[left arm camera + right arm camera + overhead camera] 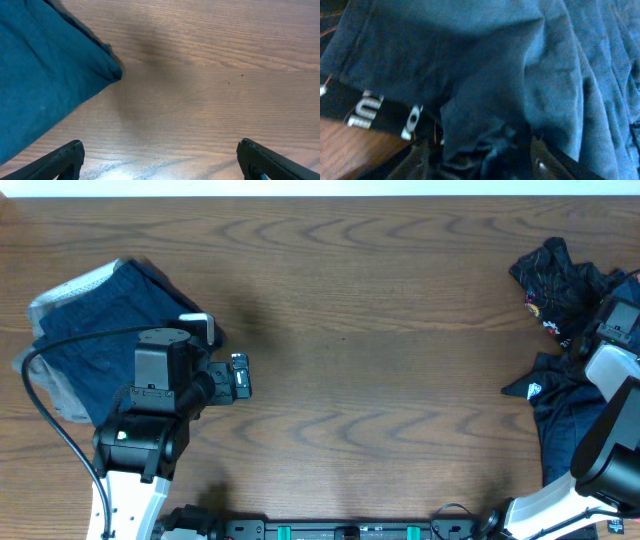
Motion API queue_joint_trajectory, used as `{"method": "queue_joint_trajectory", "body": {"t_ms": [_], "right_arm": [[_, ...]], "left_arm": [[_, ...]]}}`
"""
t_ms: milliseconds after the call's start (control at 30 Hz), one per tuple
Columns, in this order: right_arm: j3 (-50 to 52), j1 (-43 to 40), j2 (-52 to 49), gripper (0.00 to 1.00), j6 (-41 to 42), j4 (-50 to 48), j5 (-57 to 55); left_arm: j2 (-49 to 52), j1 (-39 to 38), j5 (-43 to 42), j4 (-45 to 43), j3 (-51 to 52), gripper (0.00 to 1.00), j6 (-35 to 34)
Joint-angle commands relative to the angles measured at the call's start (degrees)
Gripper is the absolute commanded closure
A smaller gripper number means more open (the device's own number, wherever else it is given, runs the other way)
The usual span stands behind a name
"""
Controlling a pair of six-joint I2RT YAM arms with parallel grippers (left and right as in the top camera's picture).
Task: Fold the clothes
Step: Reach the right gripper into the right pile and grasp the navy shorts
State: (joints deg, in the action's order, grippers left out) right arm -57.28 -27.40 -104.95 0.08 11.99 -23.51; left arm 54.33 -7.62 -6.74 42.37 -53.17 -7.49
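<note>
One folded pile (pixel 95 330) is done. The left claw (pixel 240 377) hangs wide apart just beside it. Far across the counter (pixel 380 330) from that pile, a messy heap (pixel 565 285) waits. The right claw (pixel 477 156) sits in it, and I cannot tell its grip.

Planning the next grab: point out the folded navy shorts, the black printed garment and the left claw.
folded navy shorts (pixel 100 310): overhead, middle of the top layer.
black printed garment (pixel 560 275): overhead, its crumpled middle.
left claw (pixel 160 150): left wrist, midway between its open fingertips.
</note>
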Motion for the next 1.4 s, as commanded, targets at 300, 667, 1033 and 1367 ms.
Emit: {"method": "queue_joint_trajectory", "body": {"t_ms": [300,667,1033,1367], "right_arm": [[-2.58,-0.26,2.58,0.99,3.28,-1.18,-0.7],[-27.3,5.44,25.57,0.99,1.33,19.89,33.4],[-28.46,28.61,27.5,0.99,4.17,26.93,38.77],[-28.28,43.43,17.59,0.99,4.15,13.57,42.21]], "left_arm": [[0.0,-0.17,-0.33,-0.24,-1.03,0.02,-0.15],[0.0,-0.17,-0.33,-0.37,-1.03,0.02,-0.15],[0.02,-0.17,-0.33,-0.39,-1.03,0.02,-0.15],[0.02,-0.17,-0.33,0.09,-1.03,0.02,-0.15]]}}
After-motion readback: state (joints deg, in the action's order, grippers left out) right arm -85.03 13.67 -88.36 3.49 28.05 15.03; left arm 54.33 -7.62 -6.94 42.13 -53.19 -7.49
